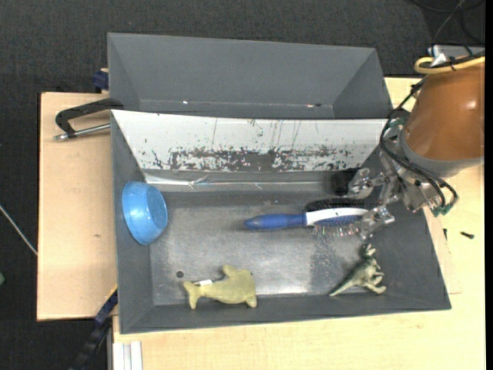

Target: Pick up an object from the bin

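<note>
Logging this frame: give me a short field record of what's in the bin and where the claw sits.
bin: grey metal bin
claw: right side of bin, by the brush head
nearest thing: blue-handled brush, lying centre-right
next nearest: green toy dinosaur, front right corner
others: blue bowl against left wall; tan plush fish along front edge

One blue-handled brush with white head (304, 220), just left of pincer (376, 216); one green plastic dinosaur figure (360, 278), just below pincer; one pale yellow plush dolphin (223, 289), lower left; one round blue plastic bowl (143, 212), far left
</note>
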Available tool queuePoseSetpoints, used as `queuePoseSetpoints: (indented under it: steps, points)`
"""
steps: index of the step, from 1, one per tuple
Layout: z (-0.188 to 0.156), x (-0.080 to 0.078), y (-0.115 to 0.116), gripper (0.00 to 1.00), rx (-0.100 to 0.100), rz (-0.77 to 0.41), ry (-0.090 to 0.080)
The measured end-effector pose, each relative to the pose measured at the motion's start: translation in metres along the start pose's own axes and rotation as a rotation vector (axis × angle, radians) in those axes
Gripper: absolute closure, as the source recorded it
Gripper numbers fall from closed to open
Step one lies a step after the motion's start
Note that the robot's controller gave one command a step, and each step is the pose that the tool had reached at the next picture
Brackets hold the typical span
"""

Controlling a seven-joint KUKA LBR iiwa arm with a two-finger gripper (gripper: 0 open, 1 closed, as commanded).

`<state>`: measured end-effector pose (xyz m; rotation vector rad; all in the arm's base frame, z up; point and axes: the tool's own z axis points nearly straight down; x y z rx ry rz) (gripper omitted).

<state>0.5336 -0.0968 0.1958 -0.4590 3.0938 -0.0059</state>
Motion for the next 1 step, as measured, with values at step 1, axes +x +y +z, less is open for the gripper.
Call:
queuePoseSetpoints:
  steps: [1]
  points:
    - [-0.0520,0.0086,-0.0049,1.00,-0.002,-0.222,0.004]
